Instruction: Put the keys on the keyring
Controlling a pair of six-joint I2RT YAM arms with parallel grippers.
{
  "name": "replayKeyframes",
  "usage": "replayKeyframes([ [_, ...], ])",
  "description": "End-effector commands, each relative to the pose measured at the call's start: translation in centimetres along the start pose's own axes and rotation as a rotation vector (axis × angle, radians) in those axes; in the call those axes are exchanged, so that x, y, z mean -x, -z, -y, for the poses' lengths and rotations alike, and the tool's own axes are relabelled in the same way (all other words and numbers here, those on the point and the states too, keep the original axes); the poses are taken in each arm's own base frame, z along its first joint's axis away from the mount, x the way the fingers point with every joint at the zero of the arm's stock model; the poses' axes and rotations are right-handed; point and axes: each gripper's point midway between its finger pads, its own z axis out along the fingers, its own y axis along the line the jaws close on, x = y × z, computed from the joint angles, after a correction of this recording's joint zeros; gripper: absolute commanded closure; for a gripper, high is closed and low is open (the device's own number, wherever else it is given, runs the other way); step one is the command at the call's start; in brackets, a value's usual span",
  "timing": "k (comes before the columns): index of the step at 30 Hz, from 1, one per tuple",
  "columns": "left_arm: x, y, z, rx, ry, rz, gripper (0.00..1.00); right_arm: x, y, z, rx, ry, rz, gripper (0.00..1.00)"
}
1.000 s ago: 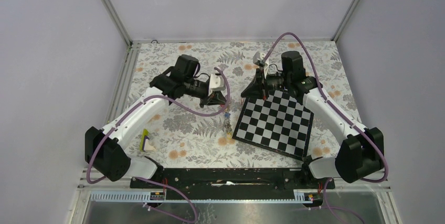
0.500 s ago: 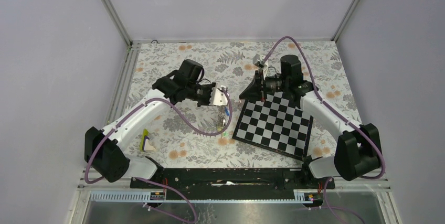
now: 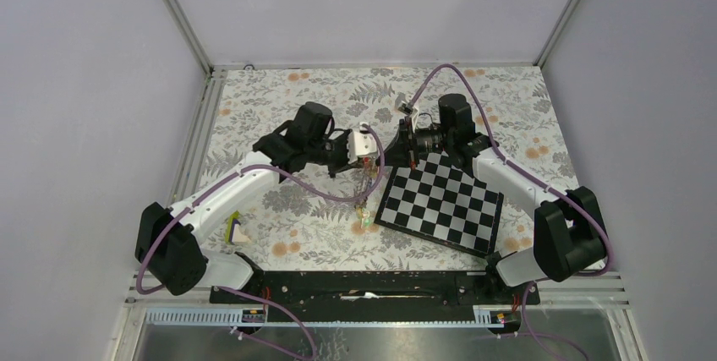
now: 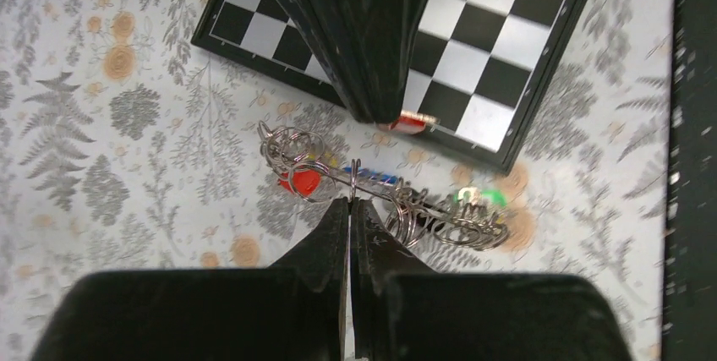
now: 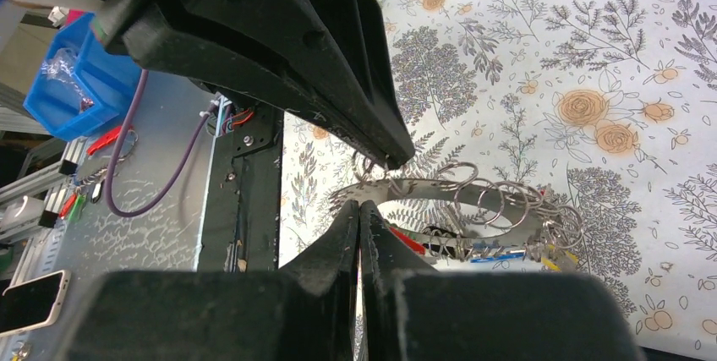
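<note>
My left gripper (image 3: 365,158) (image 4: 351,202) is shut on the keyring (image 5: 427,189), a grey metal band held above the floral table. Many small split rings hang on it, with keys (image 3: 367,209) dangling: a red one (image 4: 303,182), a blue one (image 4: 376,177) and a green one (image 4: 473,198). My right gripper (image 3: 406,151) (image 5: 359,206) is shut, tip almost against the ring, next to the left fingers (image 5: 355,82). A red key (image 4: 412,122) sticks out at its tip, seemingly held. It also shows beside my right finger as a red strip (image 5: 407,239).
A folding chessboard (image 3: 440,200) lies on the table right of the dangling keys, under the right arm. A small yellow-green and white object (image 3: 237,228) lies near the left arm's base. A black rail (image 3: 363,285) runs along the near edge.
Both grippers have moved toward each other. The left carried the ring and hanging keys rightward; the right moved left off the board's corner to meet it.
</note>
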Motion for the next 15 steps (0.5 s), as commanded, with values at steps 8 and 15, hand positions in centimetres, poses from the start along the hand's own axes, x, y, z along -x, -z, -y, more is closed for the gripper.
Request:
replayKeyframes([
  [8,6.4,0.9,-0.2,-0.014,0.243,0.221,1.0,1.8,0.4,-0.5,0.001,0.095,0.033,1.0],
  [15,5.8,0.6,-1.0,0.029,0.355,0.183,1.0,2.4,0.8,-0.2,-0.024,0.079,0.041,1.0],
])
